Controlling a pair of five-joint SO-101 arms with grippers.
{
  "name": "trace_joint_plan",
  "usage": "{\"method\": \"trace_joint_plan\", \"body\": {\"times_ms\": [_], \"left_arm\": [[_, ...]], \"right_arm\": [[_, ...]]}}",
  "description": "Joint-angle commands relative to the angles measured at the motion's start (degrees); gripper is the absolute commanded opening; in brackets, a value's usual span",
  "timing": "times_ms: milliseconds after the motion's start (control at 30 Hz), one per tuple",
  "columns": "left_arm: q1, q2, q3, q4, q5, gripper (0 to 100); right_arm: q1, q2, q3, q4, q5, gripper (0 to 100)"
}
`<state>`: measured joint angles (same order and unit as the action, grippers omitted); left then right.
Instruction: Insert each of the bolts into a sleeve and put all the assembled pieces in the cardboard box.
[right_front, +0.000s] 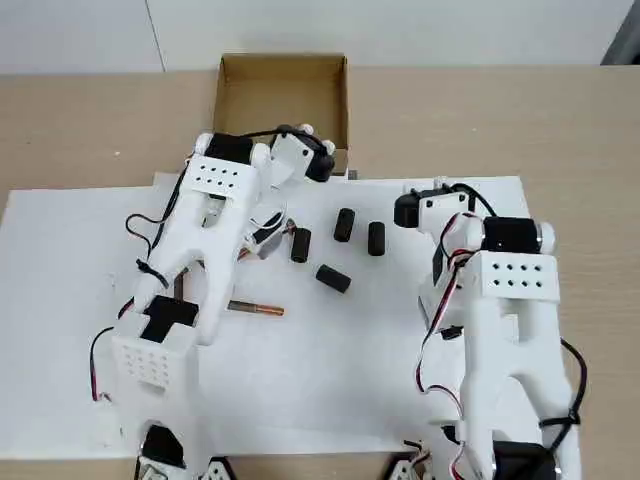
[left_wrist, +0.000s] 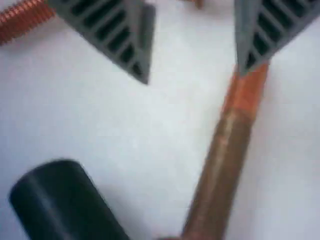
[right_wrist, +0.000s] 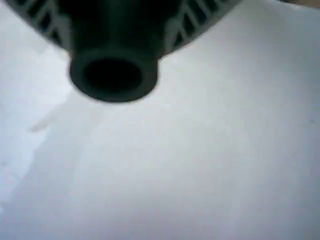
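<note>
My left gripper (left_wrist: 192, 75) is open and low over the white sheet. One grey fingertip (left_wrist: 250, 60) touches a copper bolt (left_wrist: 225, 165), and a black sleeve (left_wrist: 60, 200) lies beside that bolt. Another threaded bolt (left_wrist: 20, 20) lies past the other finger (left_wrist: 110, 30). From above, the left gripper (right_front: 264, 234) sits next to a sleeve (right_front: 300, 245). My right gripper (right_wrist: 115, 45) is shut on a black sleeve (right_wrist: 114, 75) whose open bore faces the camera. Four loose sleeves (right_front: 344, 224), (right_front: 376, 238), (right_front: 333, 278) and a bolt (right_front: 256, 308) lie mid-sheet. The cardboard box (right_front: 283, 100) stands at the back.
A white sheet (right_front: 330, 380) covers the wooden table (right_front: 560, 120). The right arm (right_front: 505, 290) stands on the right side and the left arm (right_front: 190, 250) on the left. Black cables loop around both arms.
</note>
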<state>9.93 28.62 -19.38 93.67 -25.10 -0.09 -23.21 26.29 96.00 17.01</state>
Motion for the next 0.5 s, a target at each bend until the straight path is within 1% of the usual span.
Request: {"method": "trace_joint_plan", "body": {"times_ms": [0, 233, 467], "left_arm": [[0.35, -0.53, -2.42, -2.81, -0.44, 13], [0.35, 0.00, -2.42, -5.98, -2.20, 13], [0.35, 7.38, -6.11, -6.15, -3.43, 13]], "right_arm": [[0.22, -1.98, -0.26, -0.66, -0.35, 0.4], [0.22, -1.89, -0.26, -0.66, -0.35, 0.4], [0.22, -1.89, -0.26, -1.01, -0.35, 0.4]]}}
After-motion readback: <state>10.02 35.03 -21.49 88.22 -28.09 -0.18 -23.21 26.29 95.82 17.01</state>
